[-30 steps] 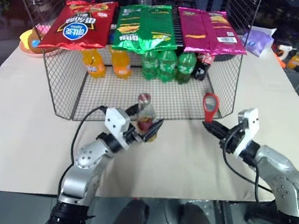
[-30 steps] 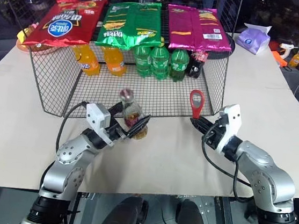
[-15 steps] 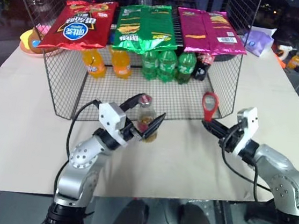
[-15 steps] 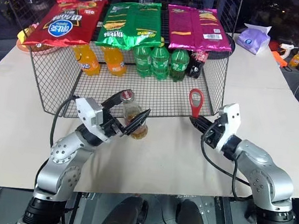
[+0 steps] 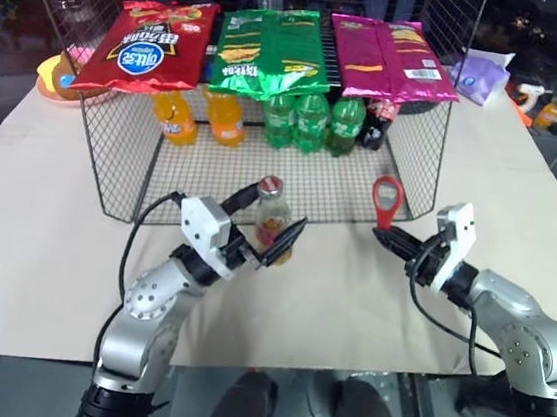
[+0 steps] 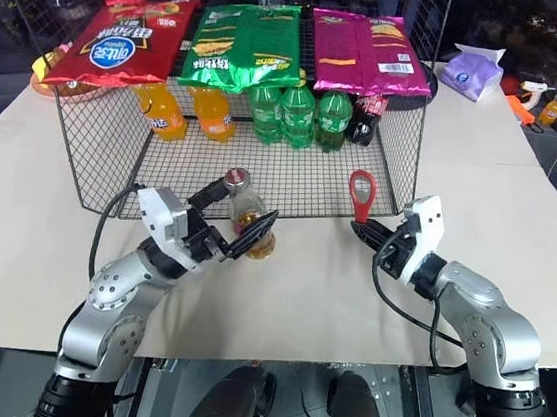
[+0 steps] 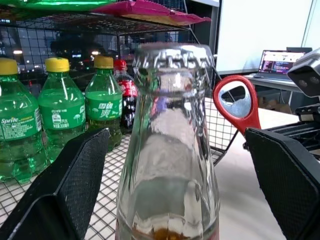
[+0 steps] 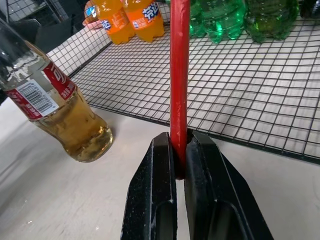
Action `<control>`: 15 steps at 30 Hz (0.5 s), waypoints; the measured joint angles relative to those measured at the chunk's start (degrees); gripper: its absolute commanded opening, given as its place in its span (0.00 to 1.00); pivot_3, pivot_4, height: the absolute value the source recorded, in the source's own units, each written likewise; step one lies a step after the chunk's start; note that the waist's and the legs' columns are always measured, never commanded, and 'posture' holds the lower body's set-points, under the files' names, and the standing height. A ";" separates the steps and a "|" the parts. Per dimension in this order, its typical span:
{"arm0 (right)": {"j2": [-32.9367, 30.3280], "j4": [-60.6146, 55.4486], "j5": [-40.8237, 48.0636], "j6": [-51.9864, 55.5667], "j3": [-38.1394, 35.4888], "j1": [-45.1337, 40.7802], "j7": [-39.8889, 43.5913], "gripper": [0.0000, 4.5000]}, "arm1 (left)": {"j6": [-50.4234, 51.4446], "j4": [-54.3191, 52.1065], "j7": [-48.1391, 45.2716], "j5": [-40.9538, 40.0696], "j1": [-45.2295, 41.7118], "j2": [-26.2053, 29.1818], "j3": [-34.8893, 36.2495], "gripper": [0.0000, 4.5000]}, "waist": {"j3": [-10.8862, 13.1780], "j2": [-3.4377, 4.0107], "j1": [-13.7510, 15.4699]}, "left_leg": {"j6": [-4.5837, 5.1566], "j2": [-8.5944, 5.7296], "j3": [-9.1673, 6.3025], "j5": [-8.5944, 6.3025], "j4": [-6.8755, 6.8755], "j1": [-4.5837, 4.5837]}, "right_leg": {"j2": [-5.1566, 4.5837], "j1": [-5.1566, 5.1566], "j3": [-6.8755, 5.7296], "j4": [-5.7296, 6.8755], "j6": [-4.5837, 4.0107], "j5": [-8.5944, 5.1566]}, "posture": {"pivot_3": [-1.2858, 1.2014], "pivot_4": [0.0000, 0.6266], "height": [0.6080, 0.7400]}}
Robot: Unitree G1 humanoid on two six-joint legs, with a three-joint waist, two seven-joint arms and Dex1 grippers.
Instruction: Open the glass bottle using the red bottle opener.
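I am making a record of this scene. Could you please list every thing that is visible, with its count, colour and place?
glass bottle: 1, clear with red label, on the table before the rack, between the left gripper's fingers
red bottle opener: 1, red, upright in the right gripper
wire rack: 1, black, on the table
snack bags: 3, one red, one green, one magenta, on top of the rack
orange soda bottles: 2, inside the rack
green soda bottles: 3, inside the rack
dark soda bottle: 1, beside the green ones
left gripper: open around the bottle
right gripper: shut on the opener
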 measured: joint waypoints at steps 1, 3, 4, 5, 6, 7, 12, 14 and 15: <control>0.00 0.01 -0.10 -0.03 0.00 -0.01 0.07 0.00 | 0.00 -0.06 0.01 -0.11 0.04 0.00 0.12 0.99 | 0.00 0.00 0.00 | 0.00 0.00 0.00 0.00 0.00 0.00 | 0.00 0.00 0.00 0.00 0.00 0.00 | 0.52 0.24 1.00; 0.01 0.08 -0.27 -0.09 0.02 0.00 0.23 0.00 | 0.00 -0.40 0.02 -0.55 0.11 0.12 0.52 0.99 | 0.00 0.00 0.00 | 0.00 0.00 0.00 0.00 0.00 0.00 | 0.00 0.00 0.00 0.00 0.00 0.00 | 0.52 0.24 1.00; 0.02 0.09 -0.29 -0.16 0.15 0.00 0.36 0.00 | 0.00 -0.60 -0.03 -1.04 0.12 0.27 0.78 0.99 | 0.00 0.00 0.00 | 0.00 0.00 0.00 0.00 0.00 0.00 | 0.00 0.00 0.00 0.00 0.00 0.00 | 0.52 0.24 1.00; 0.02 0.09 -0.30 -0.31 0.53 0.01 0.53 0.00 | 0.00 -0.93 -0.04 -1.41 0.12 0.55 1.14 0.94 | 0.00 0.00 0.00 | 0.00 0.00 0.00 0.00 0.00 0.00 | 0.00 0.00 0.00 0.00 0.00 0.00 | 0.52 0.24 1.00; 0.03 0.10 -0.30 -0.38 0.73 0.01 0.60 0.00 | 0.00 -1.06 -0.06 -1.54 0.11 0.63 1.32 0.88 | 0.00 0.00 0.00 | 0.00 0.00 0.00 0.00 0.00 0.00 | -0.01 0.00 0.00 0.00 0.00 0.00 | 0.52 0.24 1.00; 0.06 0.13 -0.31 -0.59 1.03 0.01 0.80 0.00 | 0.00 -1.11 -0.16 -1.83 0.14 0.73 1.66 0.81 | 0.00 0.00 0.00 | 0.00 0.00 0.00 0.00 0.00 0.00 | 0.00 0.00 0.00 0.00 0.00 0.00 | 0.52 0.24 1.00; 0.08 1.19 -0.42 -0.83 1.14 -0.01 1.03 0.00 | -0.56 -1.60 -0.87 -2.18 0.61 0.96 2.06 0.33 | 0.00 0.00 0.04 | 0.00 0.00 -0.01 0.00 0.00 0.01 | 0.00 0.02 -0.01 -0.01 0.00 0.00 | 0.52 0.24 1.00; 0.08 1.50 -0.46 -0.84 1.17 -0.06 1.04 0.00 | -0.90 -2.23 -0.97 -2.12 0.58 1.10 2.05 0.33 | -0.02 0.02 0.08 | 0.00 0.00 0.00 0.00 0.00 0.03 | -0.02 0.04 0.00 -0.01 0.00 0.00 | 0.52 0.24 1.00; 0.07 1.54 -0.49 -0.88 1.19 -0.12 1.09 0.00 | -0.94 -2.23 -0.97 -2.08 0.58 1.10 2.04 0.33 | -0.02 0.02 0.06 | 0.00 0.00 0.00 0.00 0.00 0.03 | -0.01 0.05 -0.01 -0.01 0.00 0.00 | 0.52 0.24 1.00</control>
